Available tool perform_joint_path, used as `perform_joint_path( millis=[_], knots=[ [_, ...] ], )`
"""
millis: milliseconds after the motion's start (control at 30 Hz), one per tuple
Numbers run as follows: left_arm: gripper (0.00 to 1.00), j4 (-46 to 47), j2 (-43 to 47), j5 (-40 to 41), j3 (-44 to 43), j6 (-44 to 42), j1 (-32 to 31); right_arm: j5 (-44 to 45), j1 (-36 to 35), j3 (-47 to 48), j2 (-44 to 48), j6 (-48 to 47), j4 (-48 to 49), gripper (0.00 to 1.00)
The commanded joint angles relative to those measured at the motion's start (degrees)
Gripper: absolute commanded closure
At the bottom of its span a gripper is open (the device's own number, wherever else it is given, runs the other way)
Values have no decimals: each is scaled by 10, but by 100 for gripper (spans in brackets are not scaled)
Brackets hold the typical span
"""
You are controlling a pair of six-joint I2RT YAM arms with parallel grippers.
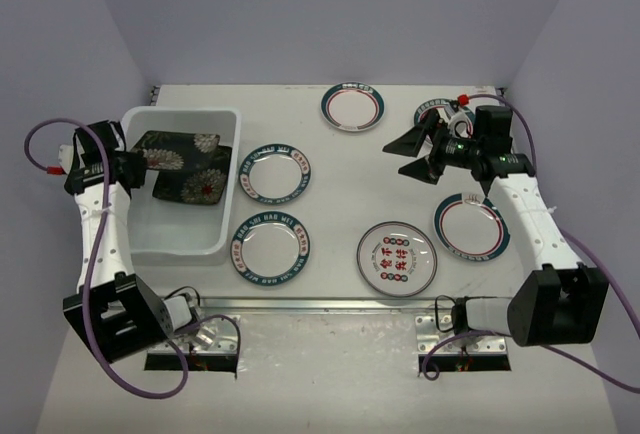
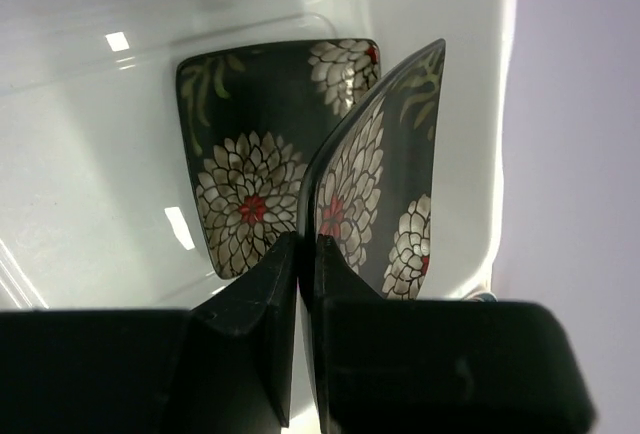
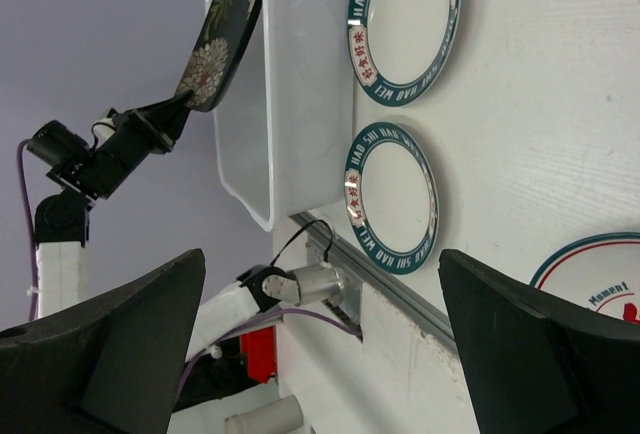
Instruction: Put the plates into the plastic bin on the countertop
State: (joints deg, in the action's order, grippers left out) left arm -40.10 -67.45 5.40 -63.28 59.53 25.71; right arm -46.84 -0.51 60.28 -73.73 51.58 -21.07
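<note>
Plate [image 2: 375, 184] pinched by left gripper [image 2: 307, 250], above bin [image 1: 172, 222]

Translucent plastic bin [image 1: 175, 229], glossy black plates [image 2: 240, 184], matt white countertop [image 1: 340, 184] w/ metal rail [image 1: 330, 303].

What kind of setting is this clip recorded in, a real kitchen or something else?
Most likely a lab test cell, not a kitchen: a white countertop boxed in by plain walls, two arms bolted along a metal rail, and plates laid out singly beside a plastic bin.
</note>
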Motion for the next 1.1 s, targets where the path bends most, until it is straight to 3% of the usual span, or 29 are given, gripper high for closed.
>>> perform_joint_path(
  millis=[0, 300, 433, 467, 533, 833, 967, 1067],
  knots=[
    [100, 120, -23, 5, 6, 43, 5, -17, 2, -8, 11, 14, 38, 1],
    [100, 254, -76, -46, 84, 64, 5, -26, 2, 9, 0, 13, 32, 1],
    [99, 268, -96, -50, 93, 61, 5, -25, 2, 8, 3, 12, 31, 1],
    [93, 267, -102, -50, 93, 59, 5, -23, 2, 5, 6, 12, 30, 1],
    [66, 260, -116, -51, 92, 53, 5, -19, 2, -4, 12, 12, 31, 1],
    [0, 206, -159, -57, 84, 46, 1, -6, -58, 15, -23, -44, -37, 1],
    [0, 185, -182, -67, 56, 22, -9, 28, -132, 29, -52, -74, -62, 1],
    [0, 112, -220, -62, -2, 4, -27, 66, -194, 45, -92, -103, -85, 1]
  ],
)
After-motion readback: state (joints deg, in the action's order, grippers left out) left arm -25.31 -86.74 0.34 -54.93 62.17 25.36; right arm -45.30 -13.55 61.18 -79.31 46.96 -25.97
